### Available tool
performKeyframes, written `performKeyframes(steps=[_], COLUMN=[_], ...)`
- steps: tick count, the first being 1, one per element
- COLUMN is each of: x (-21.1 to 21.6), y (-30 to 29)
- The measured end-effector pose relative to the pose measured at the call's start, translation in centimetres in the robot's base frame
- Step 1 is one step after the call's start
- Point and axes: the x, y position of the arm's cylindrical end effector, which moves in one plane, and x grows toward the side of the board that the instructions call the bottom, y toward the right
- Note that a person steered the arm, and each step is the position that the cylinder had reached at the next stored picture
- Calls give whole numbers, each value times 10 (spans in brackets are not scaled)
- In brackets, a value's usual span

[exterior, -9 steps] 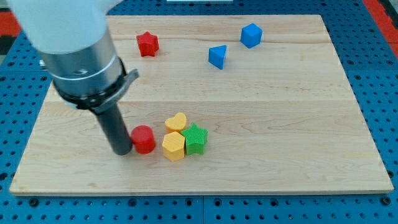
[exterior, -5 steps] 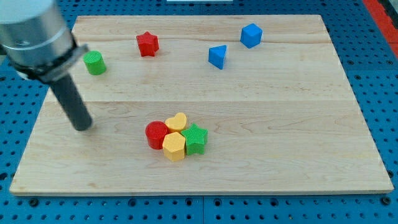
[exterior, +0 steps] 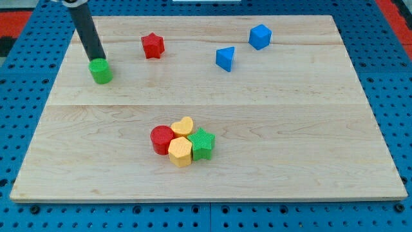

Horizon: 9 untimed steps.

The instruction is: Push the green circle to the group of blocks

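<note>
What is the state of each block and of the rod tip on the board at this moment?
green circle: apart from the group, at the view's upper left.
my tip: at the green circle's top edge.
red circle, yellow heart, yellow hexagon, green star: packed together as the group.
red star: alone.
blue triangle: alone.
blue cube: alone.
</note>
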Motion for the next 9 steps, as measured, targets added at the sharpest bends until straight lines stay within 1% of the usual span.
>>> performKeyframes(steps=[4, 5, 6, 7, 9], x=[27, 28, 34, 44, 52], y=[-6, -30, -31, -30, 7])
